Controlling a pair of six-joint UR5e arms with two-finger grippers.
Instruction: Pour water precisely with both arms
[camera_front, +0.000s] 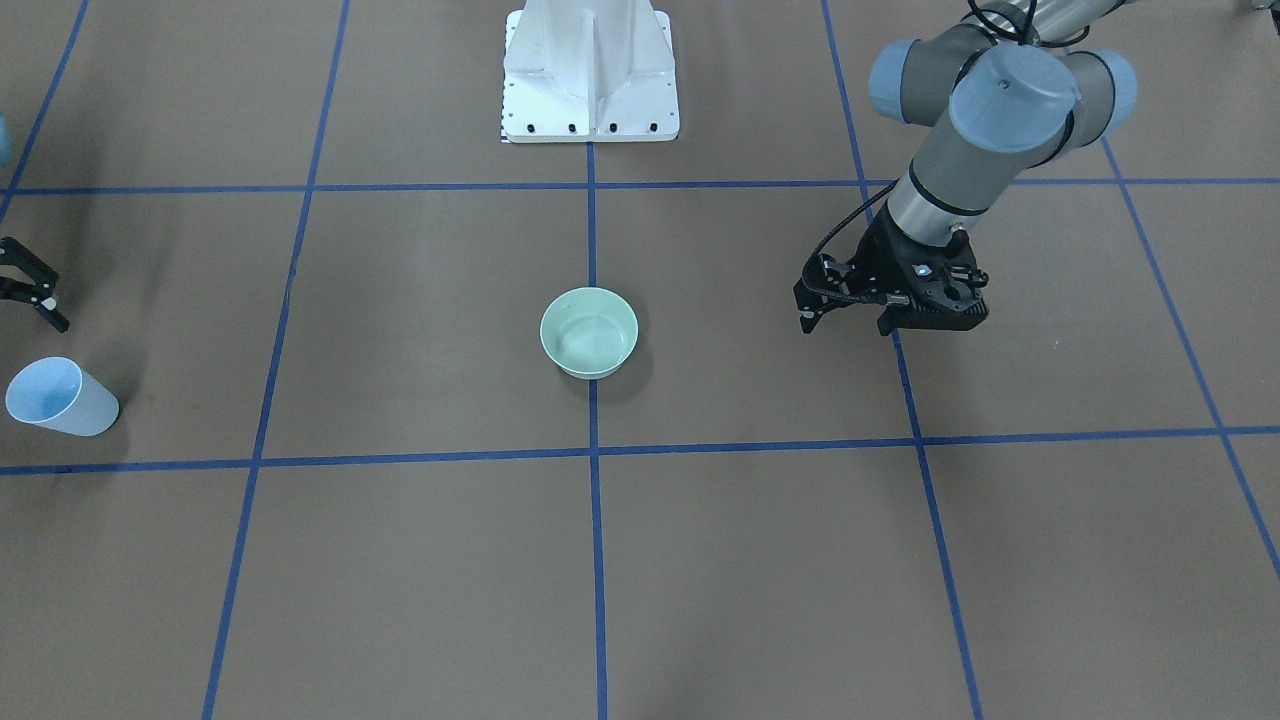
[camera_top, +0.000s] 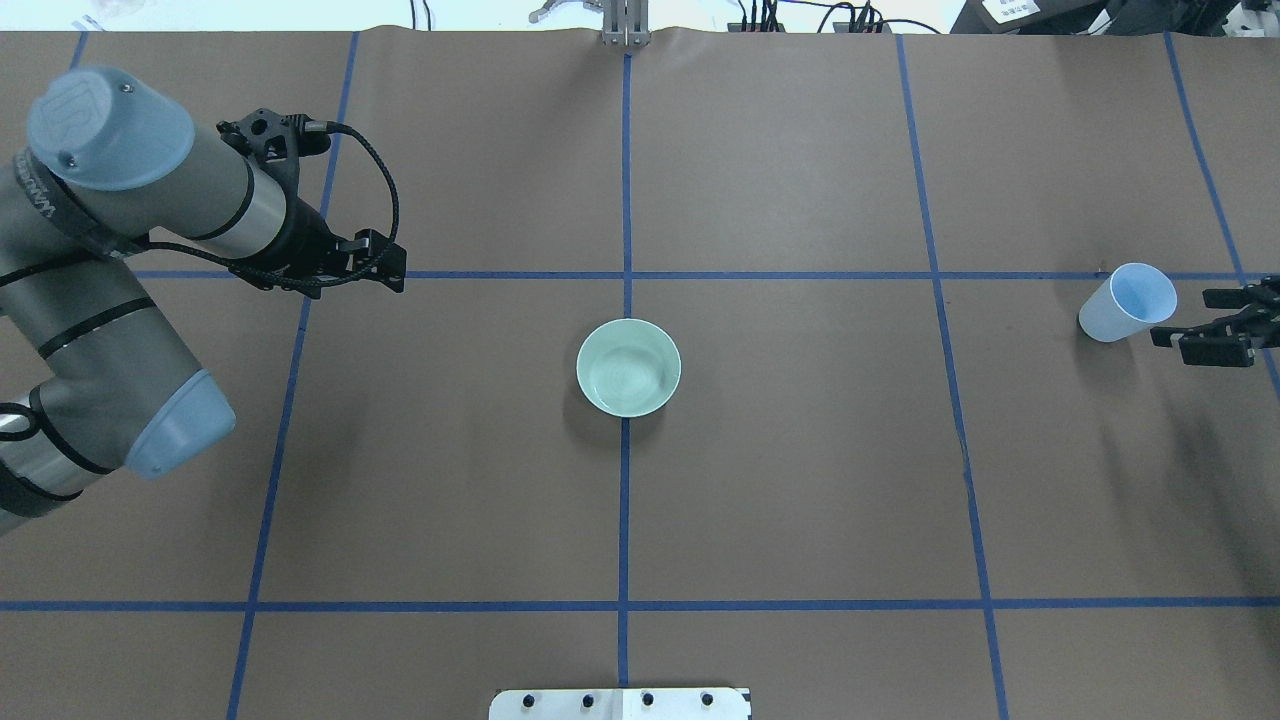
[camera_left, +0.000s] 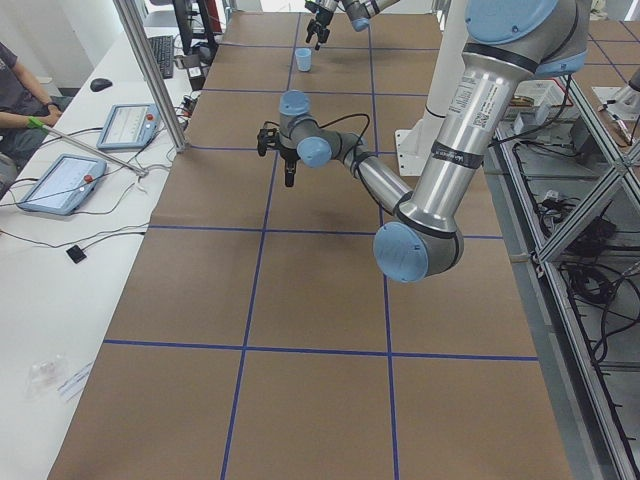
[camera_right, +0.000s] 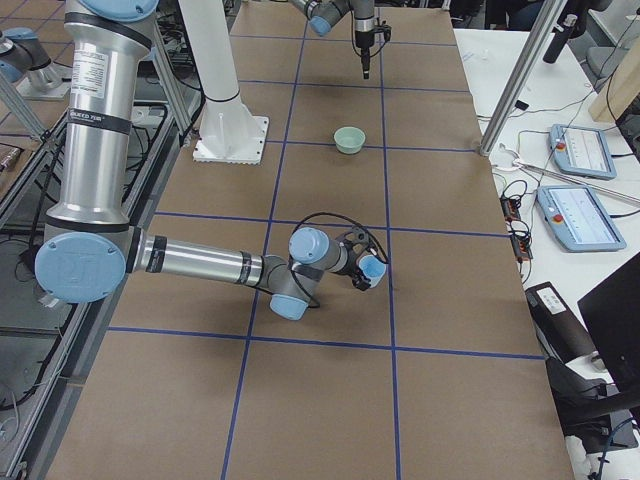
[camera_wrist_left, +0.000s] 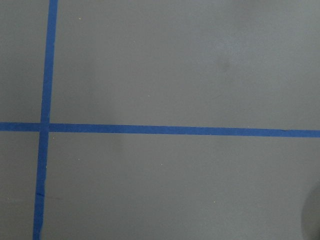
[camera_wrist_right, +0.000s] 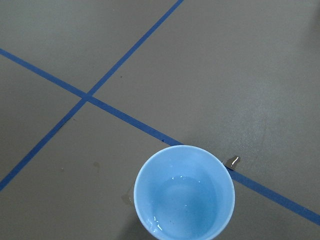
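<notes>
Presently right arm (camera_right: 200, 262) jaws spread wide, empty, just beside blue cup (camera_top: 1128, 303) of water on counter (camera_top: 800, 450); left arm (camera_top: 150, 200) jaws: spread wide, empty.

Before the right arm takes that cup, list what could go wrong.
1. The blue cup holds water, and the open right fingers hang close to it, not around it; a misjudged approach could knock it over.
2. The green bowl stands far off at the table's middle, so the carry could slosh water onto the brown paper.
</notes>
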